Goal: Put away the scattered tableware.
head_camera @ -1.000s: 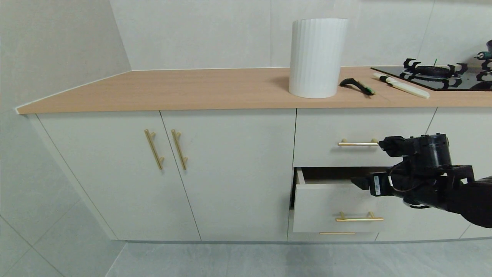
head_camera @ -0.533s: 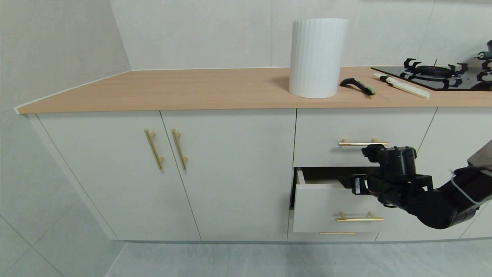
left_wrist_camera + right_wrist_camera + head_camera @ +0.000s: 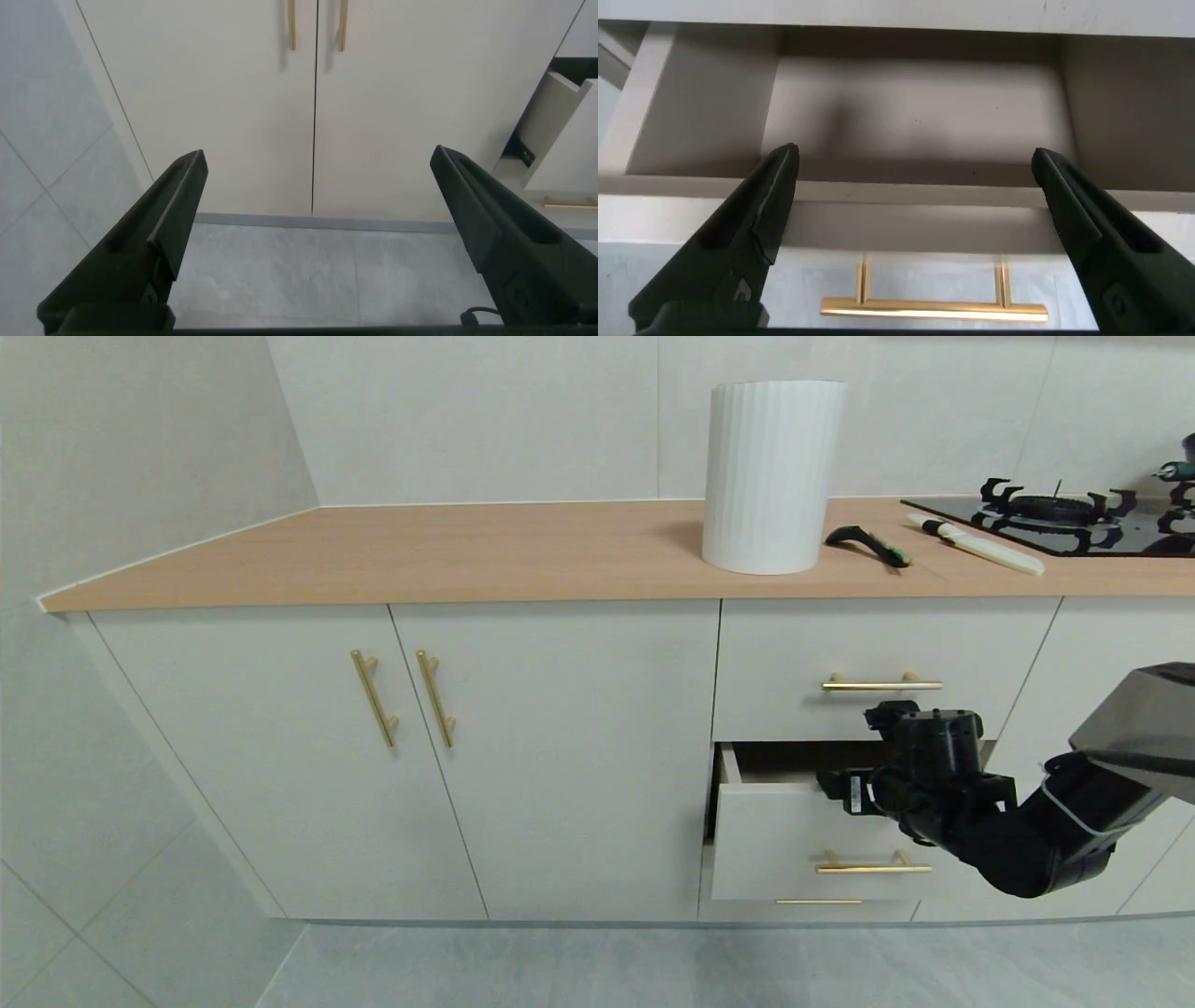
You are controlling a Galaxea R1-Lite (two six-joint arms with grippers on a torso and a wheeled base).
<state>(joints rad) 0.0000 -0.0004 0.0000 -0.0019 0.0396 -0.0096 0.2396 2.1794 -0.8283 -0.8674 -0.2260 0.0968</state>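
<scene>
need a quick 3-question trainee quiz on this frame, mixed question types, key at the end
1. True or false: the right gripper is shut on a utensil.
2. Which drawer stands open? A the top one; B the drawer just below it; C none.
3. Fill in: the black tool and the white knife lie on the countertop between the white ribbed container and the ____.
Key: 1 false, it is open and empty. 2 B. 3 hob.
</scene>
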